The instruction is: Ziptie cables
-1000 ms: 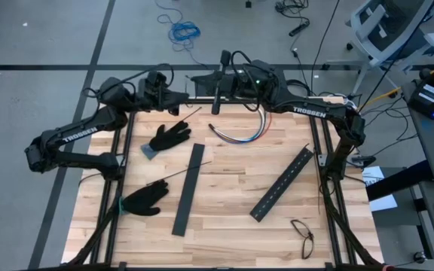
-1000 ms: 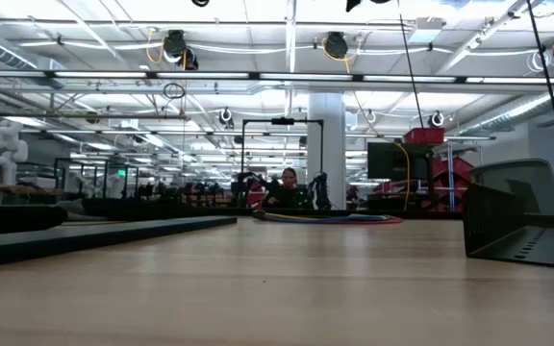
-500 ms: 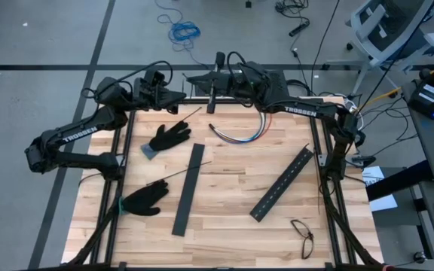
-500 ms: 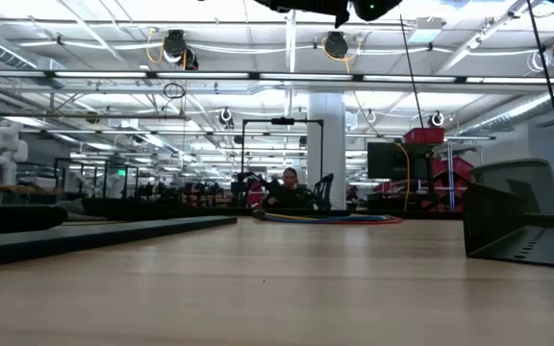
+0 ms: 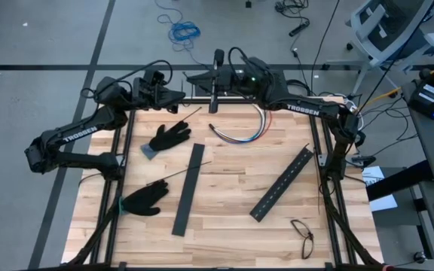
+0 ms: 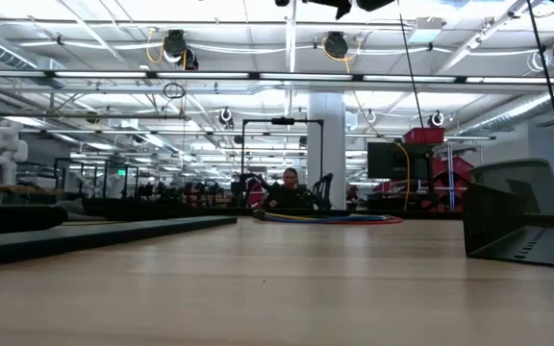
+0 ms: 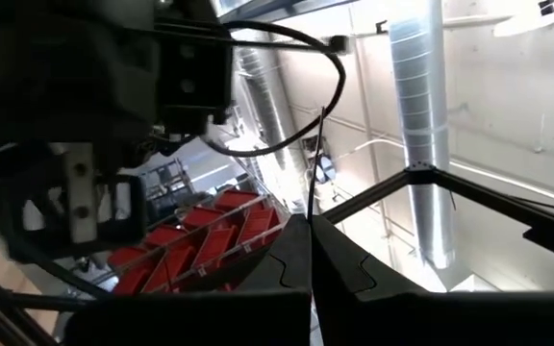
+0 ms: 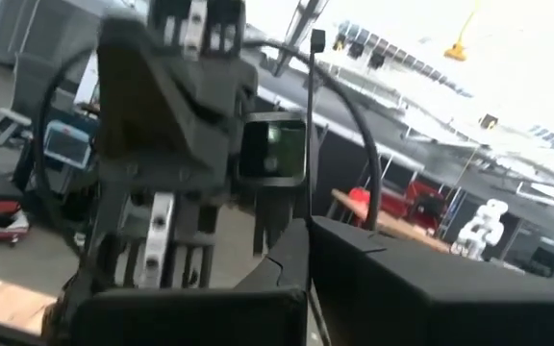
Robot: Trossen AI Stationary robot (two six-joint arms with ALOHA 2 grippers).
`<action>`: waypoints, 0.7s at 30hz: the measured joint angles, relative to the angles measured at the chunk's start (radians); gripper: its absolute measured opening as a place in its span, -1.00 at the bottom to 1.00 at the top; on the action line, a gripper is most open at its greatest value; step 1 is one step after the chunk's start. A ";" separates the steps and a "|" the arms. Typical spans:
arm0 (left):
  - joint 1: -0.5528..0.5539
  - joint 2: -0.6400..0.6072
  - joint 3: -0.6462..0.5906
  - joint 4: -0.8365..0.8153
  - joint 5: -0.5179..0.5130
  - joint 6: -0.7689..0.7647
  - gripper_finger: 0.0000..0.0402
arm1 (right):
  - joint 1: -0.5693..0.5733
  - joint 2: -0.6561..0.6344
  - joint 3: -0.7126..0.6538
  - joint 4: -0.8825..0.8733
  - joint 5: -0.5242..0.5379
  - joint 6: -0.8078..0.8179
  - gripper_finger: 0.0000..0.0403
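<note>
**High view: both arms parked at the far edge, nothing gripped**

High view shows the left gripper [image 5: 178,95] and the right gripper [image 5: 194,77] up at the table's [image 5: 224,188] far edge, close together, well clear of the work. Both have their fingers pressed together, each with a thin dark strand running up from the seam; I can't tell what it is.

The cables [image 5: 239,132] lie near the far edge, right of centre, as a shallow U whose ends point toward the far side. One ziptie [image 5: 189,115] lies just beside the upper glove [image 5: 169,138], slanting toward the far right; its long axis is a diagonal.

You'd do well to spread one gripper first, then come down on the ziptie across its axis, near one end.
</note>
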 joint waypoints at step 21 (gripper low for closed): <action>0.000 0.000 0.000 0.001 0.011 0.002 -1.00 | 0.026 0.000 0.000 -0.016 -0.003 0.005 -1.00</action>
